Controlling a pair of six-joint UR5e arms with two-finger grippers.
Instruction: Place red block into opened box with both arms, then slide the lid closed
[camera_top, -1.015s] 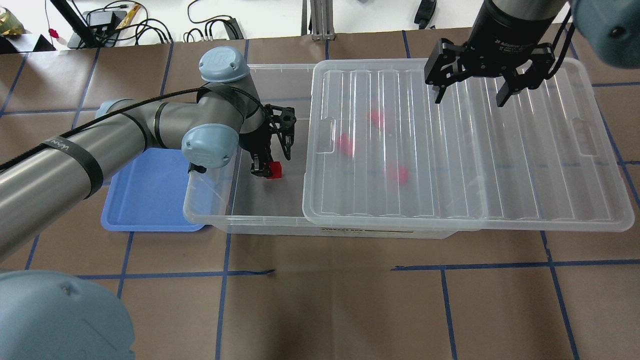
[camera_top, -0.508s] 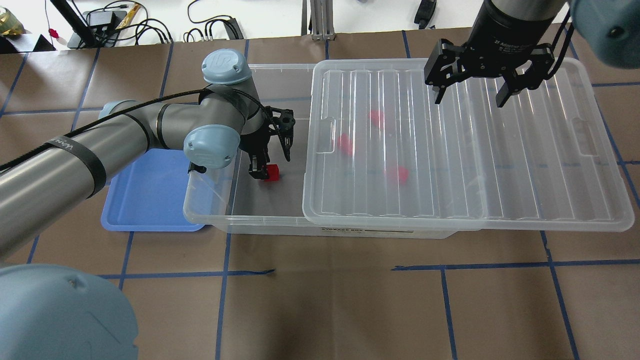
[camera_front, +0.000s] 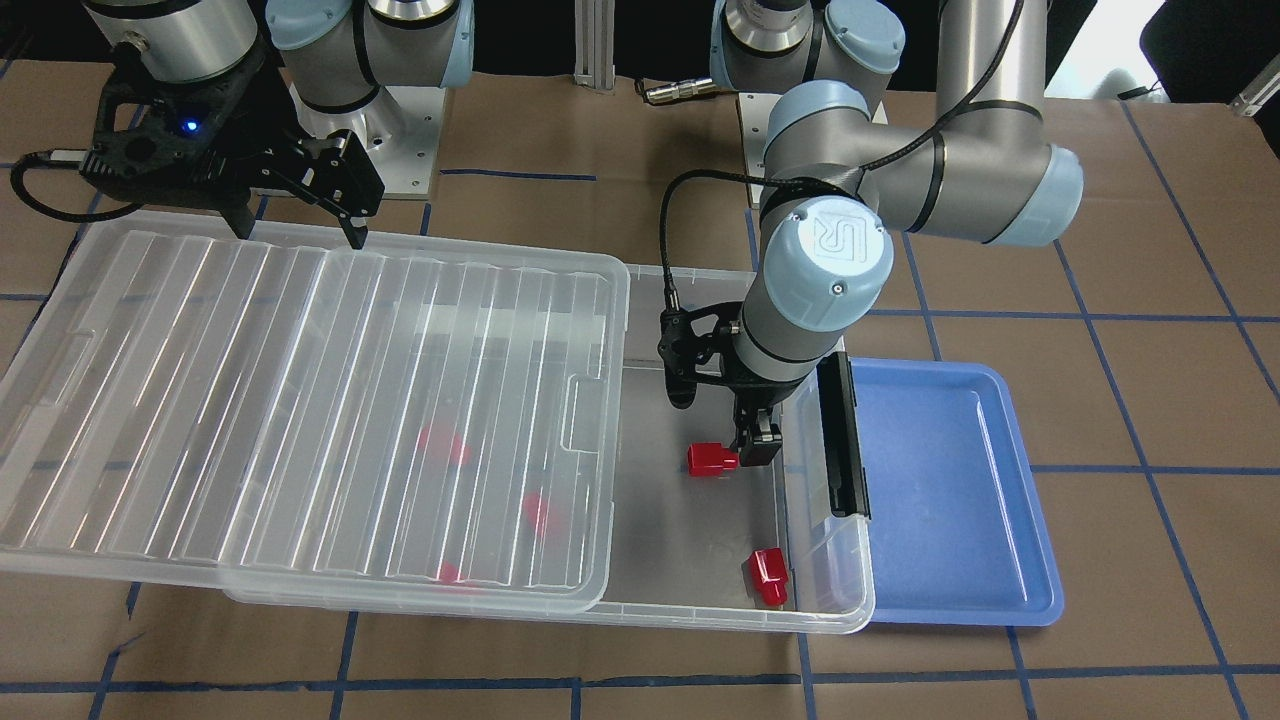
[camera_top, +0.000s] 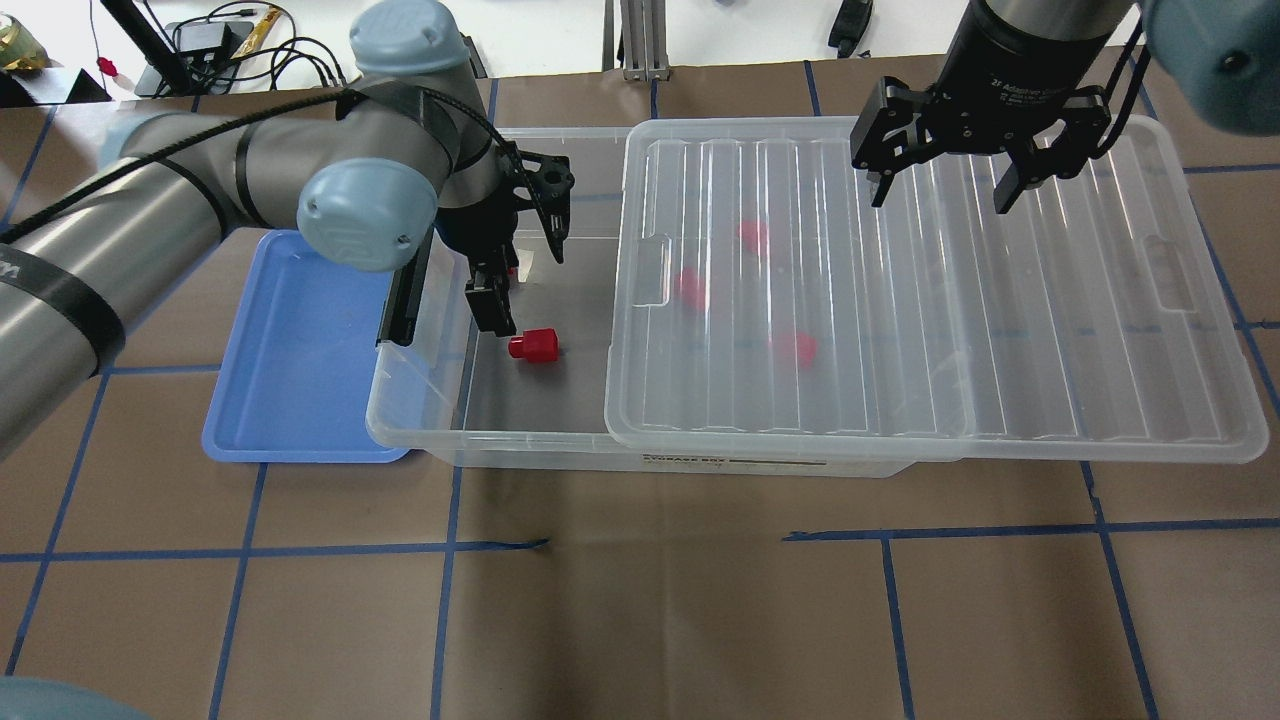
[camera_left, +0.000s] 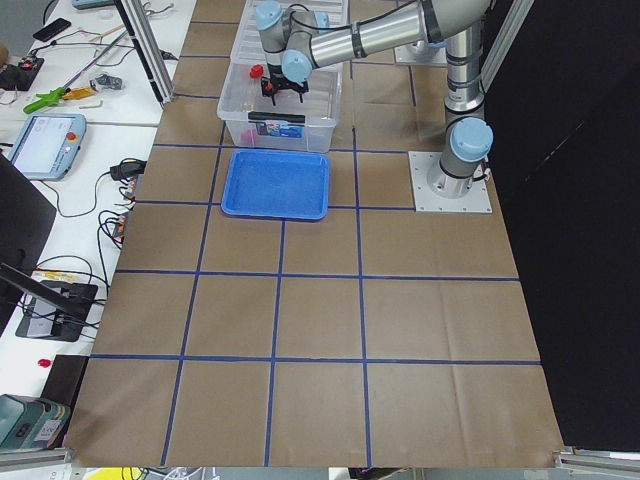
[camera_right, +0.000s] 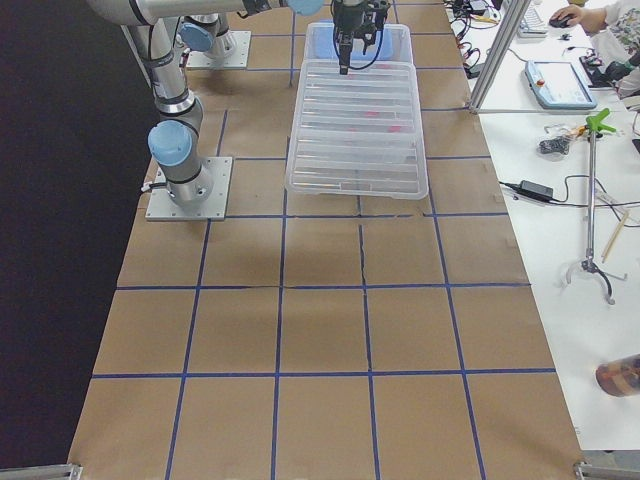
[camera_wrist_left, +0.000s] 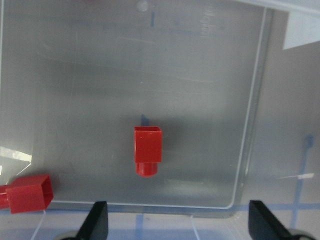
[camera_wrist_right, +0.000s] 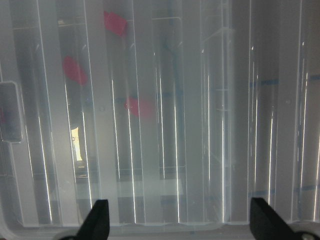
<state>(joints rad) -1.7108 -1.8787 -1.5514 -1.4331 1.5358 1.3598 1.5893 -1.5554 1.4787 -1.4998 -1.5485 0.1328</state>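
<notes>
A red block (camera_top: 531, 345) (camera_front: 712, 458) (camera_wrist_left: 148, 157) lies loose on the floor of the clear box (camera_top: 400, 425) (camera_front: 832, 608), in its uncovered end. My left gripper (camera_top: 522, 277) (camera_front: 716, 420) hangs open just above it, touching nothing. A second red block (camera_front: 768, 577) (camera_wrist_left: 30, 193) lies in the box corner. The ribbed clear lid (camera_top: 1000, 350) (camera_front: 250, 400) (camera_wrist_right: 160, 125) covers the rest of the box and overhangs its far end. More red blocks (camera_top: 690, 288) show blurred beneath it. My right gripper (camera_top: 940, 198) (camera_front: 300, 230) is open above the lid's back edge.
A blue tray (camera_top: 290, 380) (camera_front: 950, 500) sits against the box's short end with the black latch bar (camera_front: 838, 440). Brown paper with blue tape lines covers the table. Cables and gear lie beyond the table's back edge.
The left gripper has let go of the red block and lifted up and back; the block now lies on the box floor. The right gripper and lid have not moved.
</notes>
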